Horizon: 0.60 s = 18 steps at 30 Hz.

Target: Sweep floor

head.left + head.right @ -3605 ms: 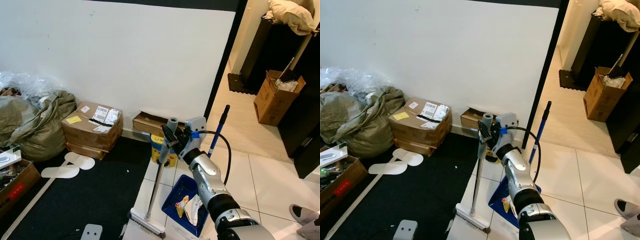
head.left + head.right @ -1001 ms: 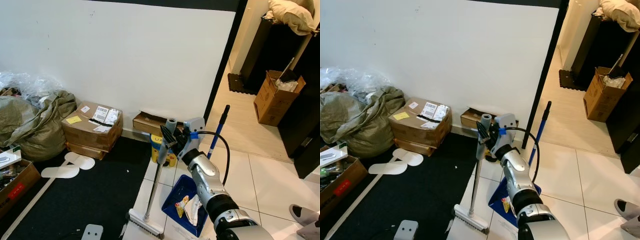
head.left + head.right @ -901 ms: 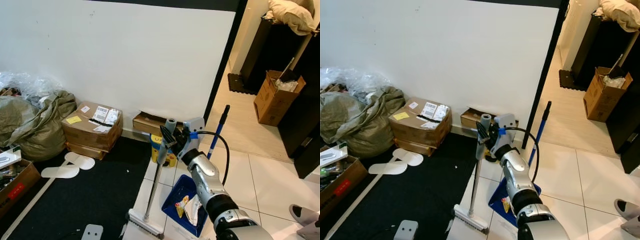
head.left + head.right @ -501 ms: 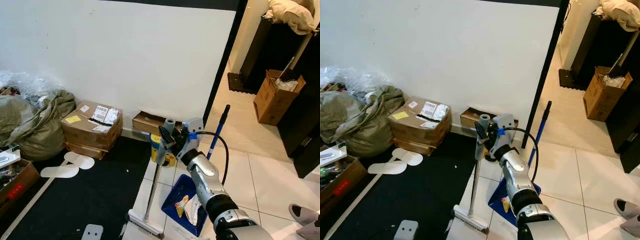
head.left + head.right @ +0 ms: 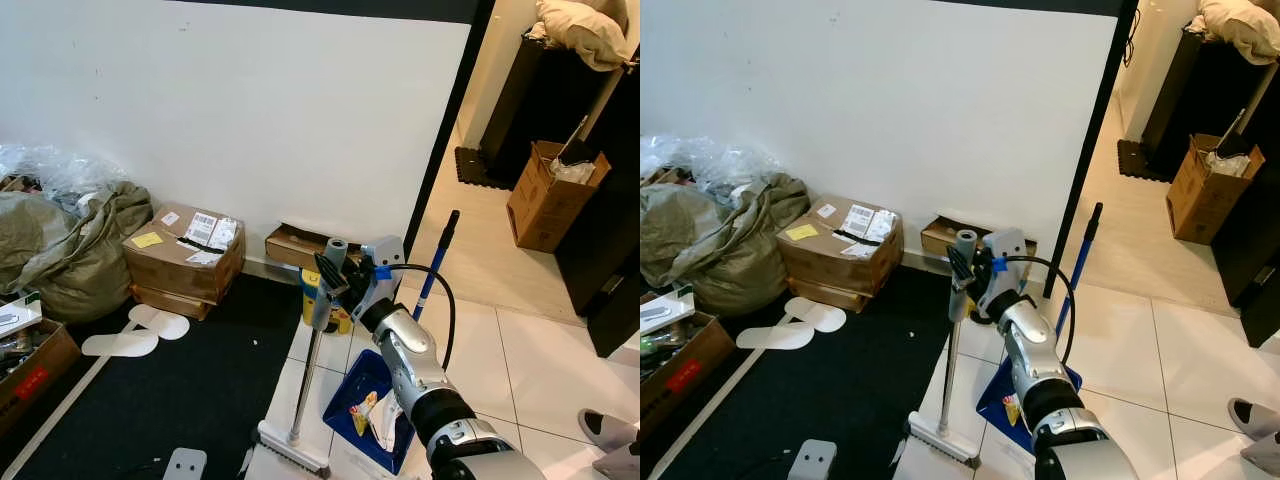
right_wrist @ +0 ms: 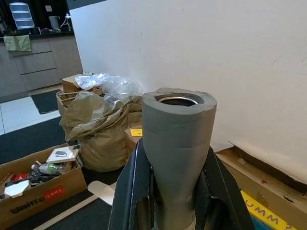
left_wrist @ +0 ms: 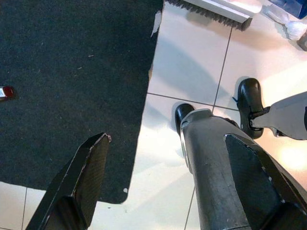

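My right gripper point(image 5: 322, 275) jaws clamp the broom handle point(image 5: 308, 356), left gripper point(image 7: 158, 182) jaws wide; dustpan point(image 5: 362, 385) holds litter, scraps dot the mat point(image 5: 160, 400).

Right gripper point(image 6: 175, 201) fingers point(image 6: 132, 191) clamped round grey foam broom handle point(image 6: 176, 143); handle's lower part hidden, perhaps upright.

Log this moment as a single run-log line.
right gripper: shut on broom handle | broom head: on tile by black mat | dustpan: holds litter | left gripper: open, idle
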Tool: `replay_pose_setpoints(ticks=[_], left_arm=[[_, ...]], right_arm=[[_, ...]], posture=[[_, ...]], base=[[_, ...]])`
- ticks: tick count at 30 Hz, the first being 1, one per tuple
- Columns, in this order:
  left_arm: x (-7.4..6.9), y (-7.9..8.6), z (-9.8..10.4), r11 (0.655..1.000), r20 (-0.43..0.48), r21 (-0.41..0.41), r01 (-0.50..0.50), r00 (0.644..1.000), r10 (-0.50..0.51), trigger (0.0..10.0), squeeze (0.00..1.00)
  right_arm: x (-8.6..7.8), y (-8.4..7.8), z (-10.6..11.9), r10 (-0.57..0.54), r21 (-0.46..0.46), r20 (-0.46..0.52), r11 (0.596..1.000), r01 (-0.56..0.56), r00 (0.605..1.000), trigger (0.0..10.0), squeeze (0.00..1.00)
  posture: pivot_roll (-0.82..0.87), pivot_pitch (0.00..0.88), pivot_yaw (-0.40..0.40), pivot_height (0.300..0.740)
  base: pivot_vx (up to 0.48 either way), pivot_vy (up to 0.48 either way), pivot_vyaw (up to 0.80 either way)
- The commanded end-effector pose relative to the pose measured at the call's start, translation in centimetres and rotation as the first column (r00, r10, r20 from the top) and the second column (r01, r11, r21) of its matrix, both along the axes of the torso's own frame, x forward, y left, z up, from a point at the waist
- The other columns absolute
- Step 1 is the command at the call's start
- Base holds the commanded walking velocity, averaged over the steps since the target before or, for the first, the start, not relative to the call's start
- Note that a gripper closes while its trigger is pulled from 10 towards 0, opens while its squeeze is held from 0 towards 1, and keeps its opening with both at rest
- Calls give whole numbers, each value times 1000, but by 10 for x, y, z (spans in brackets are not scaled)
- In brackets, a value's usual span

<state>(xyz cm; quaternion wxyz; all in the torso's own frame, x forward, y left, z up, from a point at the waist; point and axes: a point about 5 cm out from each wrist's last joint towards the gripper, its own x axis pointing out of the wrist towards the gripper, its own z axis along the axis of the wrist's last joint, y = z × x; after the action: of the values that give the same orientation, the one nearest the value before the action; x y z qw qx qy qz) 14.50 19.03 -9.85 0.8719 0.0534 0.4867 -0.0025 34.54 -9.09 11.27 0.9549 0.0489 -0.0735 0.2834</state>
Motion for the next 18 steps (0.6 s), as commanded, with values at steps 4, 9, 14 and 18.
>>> replay_pose_setpoints(ticks=[4,9,14,18], left_arm=[[-2,-2,-1,1000,-12,-3,11,1000,-11,10000,0],[-1,-3,-1,1000,-11,-4,13,1000,-13,10000,0],[-2,-3,-1,1000,-13,-6,14,1000,-14,10000,0],[-3,-3,-2,1000,-15,-5,14,1000,-14,10000,0]], right_arm=[[2,-1,7,-2,10,26,1000,2,1000,10000,0],[2,-1,7,-2,8,26,1000,2,1000,10000,0],[1,-1,5,-1,6,24,1000,1,1000,10000,0],[0,-1,4,1,6,20,1000,-1,1000,10000,0]], posture=[[-59,0,-74,740],[-62,0,-73,740],[-61,0,-71,740],[-60,0,-71,740]], base=[[0,0,0],[0,0,0],[0,0,0],[0,0,0]])
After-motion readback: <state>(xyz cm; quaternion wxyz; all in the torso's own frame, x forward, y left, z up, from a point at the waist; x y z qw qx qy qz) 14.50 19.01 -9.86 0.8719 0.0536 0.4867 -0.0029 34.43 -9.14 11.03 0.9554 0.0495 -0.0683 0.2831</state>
